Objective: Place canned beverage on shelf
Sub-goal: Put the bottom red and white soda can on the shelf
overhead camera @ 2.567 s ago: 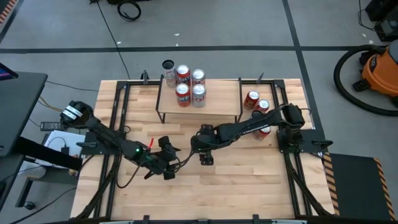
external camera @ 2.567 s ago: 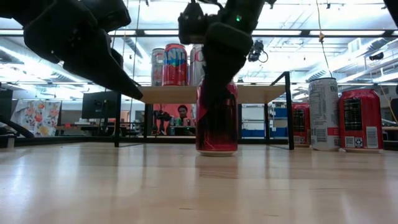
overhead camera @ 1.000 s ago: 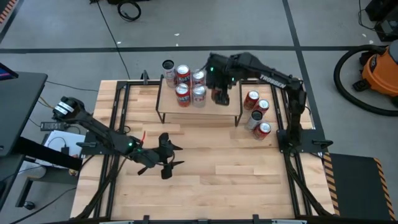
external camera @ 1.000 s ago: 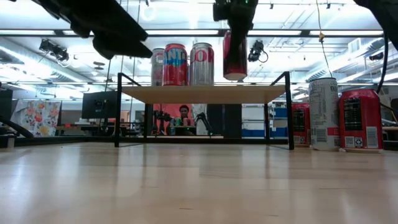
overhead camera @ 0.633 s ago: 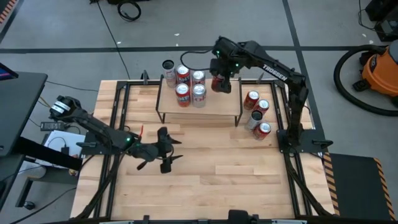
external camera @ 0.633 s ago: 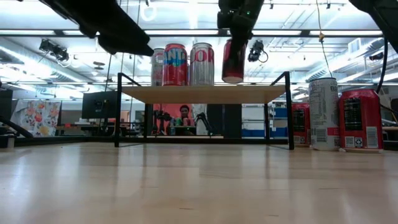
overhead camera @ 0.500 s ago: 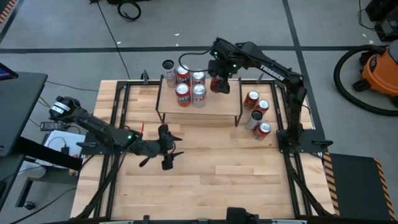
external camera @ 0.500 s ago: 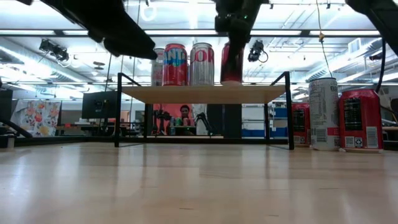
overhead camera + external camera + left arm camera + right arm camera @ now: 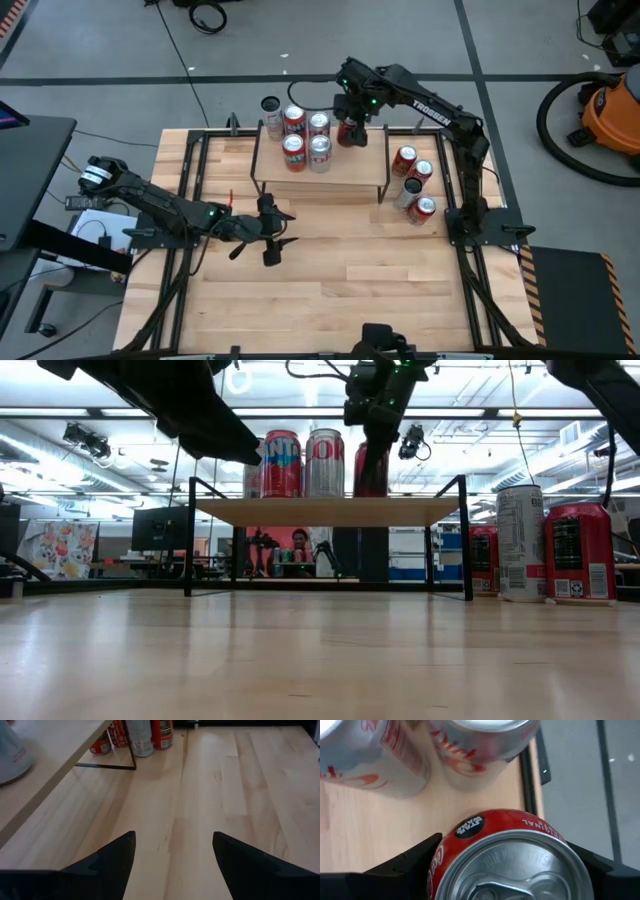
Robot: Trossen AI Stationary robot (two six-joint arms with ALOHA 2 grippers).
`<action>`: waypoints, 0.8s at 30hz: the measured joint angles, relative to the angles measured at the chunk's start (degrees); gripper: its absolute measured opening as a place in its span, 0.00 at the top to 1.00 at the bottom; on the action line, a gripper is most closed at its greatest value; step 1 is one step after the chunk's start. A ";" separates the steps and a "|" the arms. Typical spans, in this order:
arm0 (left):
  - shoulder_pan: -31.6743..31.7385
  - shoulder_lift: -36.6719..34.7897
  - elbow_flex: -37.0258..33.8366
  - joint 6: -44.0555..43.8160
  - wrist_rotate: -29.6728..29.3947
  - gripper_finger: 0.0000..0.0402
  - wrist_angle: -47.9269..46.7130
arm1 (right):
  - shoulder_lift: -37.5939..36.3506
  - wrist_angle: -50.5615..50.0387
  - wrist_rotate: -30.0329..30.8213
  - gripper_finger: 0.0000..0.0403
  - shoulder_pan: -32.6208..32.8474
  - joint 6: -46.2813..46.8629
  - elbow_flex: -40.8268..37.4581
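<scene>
Right hand (image 9: 352, 132) closed around one red can (image 9: 512, 860), upright, resting on shelf (image 9: 362, 170) at its back edge beside five other cans (image 9: 306, 139). Six cans on shelf in all, counting the gripped one. Four more cans (image 9: 412, 184) on worktop (image 9: 380, 280) right of shelf. Left hand (image 9: 272, 231) open, hovering over worktop in front of shelf.
</scene>
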 joint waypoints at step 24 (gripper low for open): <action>0.21 0.04 0.00 1.41 0.00 0.31 -0.20 | 2.64 1.40 4.75 0.03 1.08 0.91 0.01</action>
